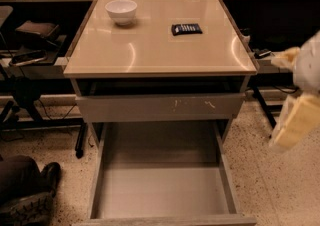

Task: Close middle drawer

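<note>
Dark and scuffed, somebody's shoe (31,196) is resting on the speckled floor at the lower left, near the cabinet's front corner. Moving across, a white bowl (121,11) is sitting toward the back left of the beige counter (150,52), and a small black keypad-like device (186,29) is lying to its right, apart from it. Below the counter, a grey drawer front with pale scratch marks (150,107) is sitting shut. Under that, the middle drawer (160,190) is standing pulled far out toward me, its grey walls and floor showing. Off to the right, beside the cabinet and not touching it, the robot's cream-coloured hand (296,122) is hanging in the air a little above the height of the counter top. It is open.
</note>
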You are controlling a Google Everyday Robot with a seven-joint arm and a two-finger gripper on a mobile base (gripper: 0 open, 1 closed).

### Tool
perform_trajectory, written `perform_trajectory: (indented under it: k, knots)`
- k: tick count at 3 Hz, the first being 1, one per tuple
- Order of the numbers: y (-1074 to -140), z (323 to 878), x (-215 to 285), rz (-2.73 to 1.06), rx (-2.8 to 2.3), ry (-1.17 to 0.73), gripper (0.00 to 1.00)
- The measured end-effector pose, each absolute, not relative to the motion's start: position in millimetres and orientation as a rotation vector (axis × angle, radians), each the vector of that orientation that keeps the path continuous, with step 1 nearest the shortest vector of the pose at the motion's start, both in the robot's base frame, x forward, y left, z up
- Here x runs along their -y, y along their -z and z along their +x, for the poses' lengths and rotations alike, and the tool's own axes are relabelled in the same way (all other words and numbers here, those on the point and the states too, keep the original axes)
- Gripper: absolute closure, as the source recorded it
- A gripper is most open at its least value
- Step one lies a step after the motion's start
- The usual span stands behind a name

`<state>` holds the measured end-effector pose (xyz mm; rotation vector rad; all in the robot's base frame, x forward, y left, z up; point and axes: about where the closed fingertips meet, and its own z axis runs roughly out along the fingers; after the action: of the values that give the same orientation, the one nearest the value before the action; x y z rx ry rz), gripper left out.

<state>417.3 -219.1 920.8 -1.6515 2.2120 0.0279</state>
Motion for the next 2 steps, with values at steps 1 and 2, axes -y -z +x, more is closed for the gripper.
perform_trajectory:
  k: [1,2]
  knots:
    - [-845.3,398.3,222.3,-1.541,-2.228,-0.188,0.0]
    - [-761.4,379.5,220.1,-1.477,-2.286,-0.345,0.0]
